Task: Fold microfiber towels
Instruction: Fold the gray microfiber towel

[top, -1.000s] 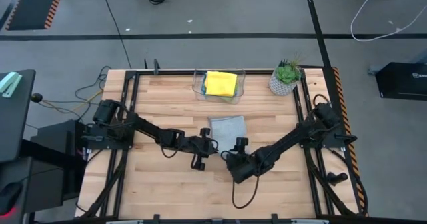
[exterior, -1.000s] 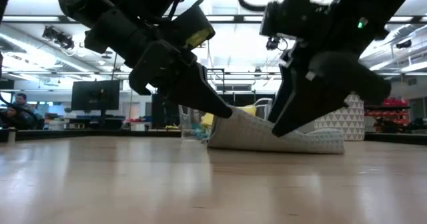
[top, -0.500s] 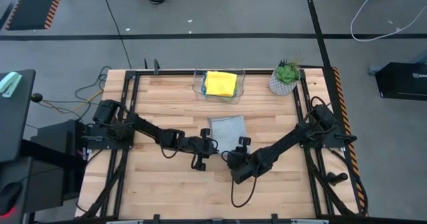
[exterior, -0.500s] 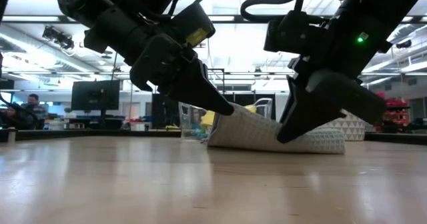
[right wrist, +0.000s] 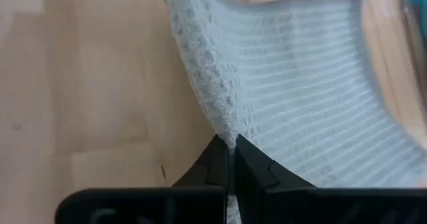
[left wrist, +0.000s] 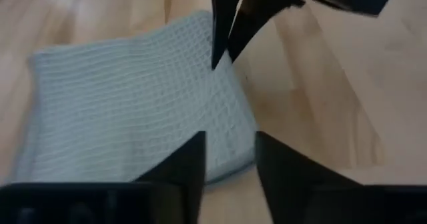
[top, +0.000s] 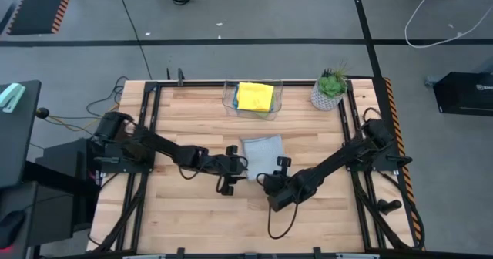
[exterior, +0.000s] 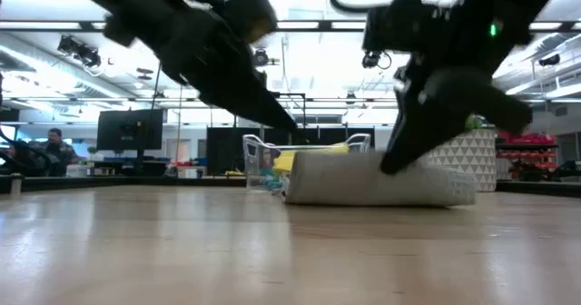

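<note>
A folded pale grey-blue microfiber towel [top: 262,148] lies flat at the table's middle. My right gripper [right wrist: 230,159] is shut on its near right corner and also shows in the left wrist view as two dark fingers [left wrist: 223,24]. My left gripper [left wrist: 230,154] is open and hangs just above the towel's near left corner [exterior: 292,173], touching nothing. A yellow towel [top: 254,96] rests folded in a clear bin [top: 229,101] at the far edge. My right gripper pinches the towel's near right corner [right wrist: 223,127] between its two fingers. The fingers slant down at it from the table's near right side. The thick folded edge runs away from the fingertips. The rest of the towel lies on the table.
A small potted plant [top: 330,89] in a white pot stands at the far right. Bare wood lies near of the towel and to both sides. People sit at desks in the room beyond [exterior: 54,146].
My left gripper has opened and let go of the towel's near left corner, but has barely moved. That raised corner has dropped flat. My right gripper has shut on the near right corner.
</note>
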You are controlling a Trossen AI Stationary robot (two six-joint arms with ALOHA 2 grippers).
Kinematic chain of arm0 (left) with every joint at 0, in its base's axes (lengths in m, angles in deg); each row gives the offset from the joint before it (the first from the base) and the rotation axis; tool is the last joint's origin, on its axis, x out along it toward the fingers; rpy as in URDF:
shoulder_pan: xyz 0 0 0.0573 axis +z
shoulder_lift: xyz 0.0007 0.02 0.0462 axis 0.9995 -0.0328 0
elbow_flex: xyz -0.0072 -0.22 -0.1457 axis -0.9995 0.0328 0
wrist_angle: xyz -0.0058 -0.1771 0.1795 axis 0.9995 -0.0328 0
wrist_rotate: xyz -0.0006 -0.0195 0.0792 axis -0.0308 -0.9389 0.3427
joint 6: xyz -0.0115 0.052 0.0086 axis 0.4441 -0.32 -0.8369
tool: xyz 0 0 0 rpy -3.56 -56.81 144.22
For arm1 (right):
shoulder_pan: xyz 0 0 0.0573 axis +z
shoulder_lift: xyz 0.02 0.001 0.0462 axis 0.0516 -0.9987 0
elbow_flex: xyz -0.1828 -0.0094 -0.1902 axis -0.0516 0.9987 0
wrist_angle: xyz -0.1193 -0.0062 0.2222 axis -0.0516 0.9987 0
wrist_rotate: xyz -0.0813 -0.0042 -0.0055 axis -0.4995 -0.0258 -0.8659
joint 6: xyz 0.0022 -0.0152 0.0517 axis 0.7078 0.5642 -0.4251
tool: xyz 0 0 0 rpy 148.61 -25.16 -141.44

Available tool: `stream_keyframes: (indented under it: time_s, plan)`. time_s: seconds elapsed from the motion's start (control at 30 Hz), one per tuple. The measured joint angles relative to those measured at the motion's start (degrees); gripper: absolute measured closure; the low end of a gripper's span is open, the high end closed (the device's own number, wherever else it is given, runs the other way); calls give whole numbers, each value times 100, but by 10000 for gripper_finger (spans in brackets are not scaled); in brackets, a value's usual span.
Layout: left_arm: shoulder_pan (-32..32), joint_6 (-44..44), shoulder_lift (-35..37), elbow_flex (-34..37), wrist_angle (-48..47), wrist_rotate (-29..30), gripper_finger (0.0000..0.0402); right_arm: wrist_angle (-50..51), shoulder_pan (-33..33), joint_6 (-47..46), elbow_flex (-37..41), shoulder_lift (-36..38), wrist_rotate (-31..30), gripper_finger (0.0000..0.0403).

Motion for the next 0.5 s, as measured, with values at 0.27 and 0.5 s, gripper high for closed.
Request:
stream_keyframes:
  time_s: [0.27,0.5]
  plan:
    - [9,441,1343,951,-221,-11,184,394,-100,308,-285,703,619,391]
    - [-151,1202,2174,2245,904,-114,211,668,-308,864,-794,752,1255,391]
